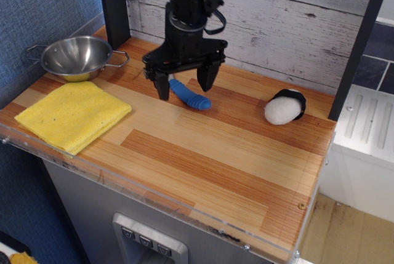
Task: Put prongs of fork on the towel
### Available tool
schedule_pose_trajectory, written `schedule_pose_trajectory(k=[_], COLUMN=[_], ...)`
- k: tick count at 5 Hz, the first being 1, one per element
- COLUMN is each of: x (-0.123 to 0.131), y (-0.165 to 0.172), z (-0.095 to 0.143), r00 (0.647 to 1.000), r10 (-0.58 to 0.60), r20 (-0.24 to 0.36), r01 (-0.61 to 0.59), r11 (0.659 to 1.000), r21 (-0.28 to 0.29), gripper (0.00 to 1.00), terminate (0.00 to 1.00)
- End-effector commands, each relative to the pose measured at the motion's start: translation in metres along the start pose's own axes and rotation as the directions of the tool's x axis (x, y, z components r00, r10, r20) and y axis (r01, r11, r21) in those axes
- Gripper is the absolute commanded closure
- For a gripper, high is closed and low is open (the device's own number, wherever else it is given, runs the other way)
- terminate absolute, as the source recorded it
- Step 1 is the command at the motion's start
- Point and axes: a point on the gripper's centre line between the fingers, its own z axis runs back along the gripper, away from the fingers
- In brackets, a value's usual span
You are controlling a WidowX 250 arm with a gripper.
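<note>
1. Striped wood is making up the counter point(203, 153), and its front edge is being covered by a clear plastic strip.
2. The fork point(189, 94) is lying flat on the counter toward the back, and only its ribbed blue handle is being shown; the metal head is being hidden behind the claw.
3. The handle is being pointed toward the front right, with its rounded end lying nearest the middle of the counter.
4. The claw point(184, 84) is being held spread apart, its two black fingers pointing down, one on each side of the fork's handle.
5. Nothing is being gripped between the fingers, and whether their tips are touching the wood cannot be told.
6. The yellow towel point(72, 114) is lying folded and flat at the front left corner of the counter, well apart from the fork.
7. No part of the fork is resting on the towel.
8. A steel bowl point(75, 56) is being seen just behind the towel at the back left, with something yellow showing at its lower edge.
9. A white rounded thing with a black band point(284, 108) is lying on the right side of the counter, well apart from the fork.
10. Grey weathered boards point(283, 12) are forming the wall behind the counter.
</note>
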Motion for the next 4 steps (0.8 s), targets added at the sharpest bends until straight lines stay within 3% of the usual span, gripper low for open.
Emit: schedule_pose_trajectory(k=[1,3,4], x=[0.008,0.015,0.021], y=[-0.012,-0.003,0.001], z=[0.002,-0.016,-0.027], r00=[0.996,0.995,0.999], r10=[0.084,0.095,0.036], r20=[-0.009,-0.016,0.012], r01=[-0.084,-0.094,-0.037], r11=[0.996,0.995,0.999], r21=[0.013,0.04,0.022], gripper=[0.0,0.0,0.0], terminate=[0.0,0.0,0.0])
